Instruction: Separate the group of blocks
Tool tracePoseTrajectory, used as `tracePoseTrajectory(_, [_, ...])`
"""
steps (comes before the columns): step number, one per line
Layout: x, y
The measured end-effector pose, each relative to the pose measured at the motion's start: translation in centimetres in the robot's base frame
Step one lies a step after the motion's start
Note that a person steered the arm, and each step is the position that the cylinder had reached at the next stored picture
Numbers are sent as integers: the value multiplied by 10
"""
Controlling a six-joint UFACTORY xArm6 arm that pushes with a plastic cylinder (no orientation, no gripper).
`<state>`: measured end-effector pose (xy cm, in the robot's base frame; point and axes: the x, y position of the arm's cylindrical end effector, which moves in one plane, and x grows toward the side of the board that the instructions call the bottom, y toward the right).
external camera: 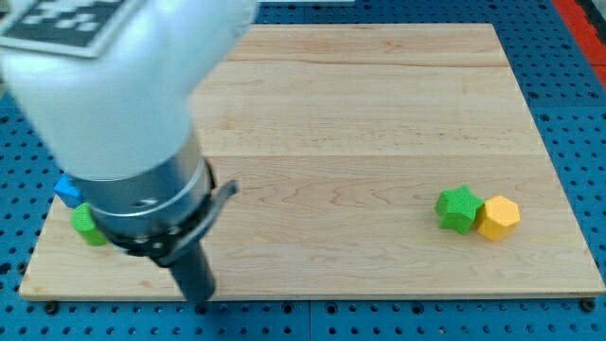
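Green star block (456, 208) and yellow hexagon block (498, 217) touch at the right, unseparated, while my tip (201, 296), a bare rod holding nothing, sits far left.

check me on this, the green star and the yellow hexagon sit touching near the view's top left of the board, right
Not quite. The green star and the yellow hexagon do sit touching, but near the view's bottom right of the board, as the camera view shows. My tip is far off at the view's bottom left.

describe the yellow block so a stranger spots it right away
Start at the wooden board and go to its lower corner at the view's right, far from my tip. Two blocks touch there; the yellow hexagonal block is the rightmost, beside the green star block.
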<state>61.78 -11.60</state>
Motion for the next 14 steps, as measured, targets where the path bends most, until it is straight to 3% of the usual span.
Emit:
tracePoseTrajectory(3, [-8, -110])
tracePoseTrajectory(4, [-23, -116])
tracePoseTrajectory(10, [-132, -115])
tracePoseTrajectory(11, [-148, -88])
tracePoseTrajectory(13, [-158, -23])
tracePoseTrajectory(14, [-136, -32])
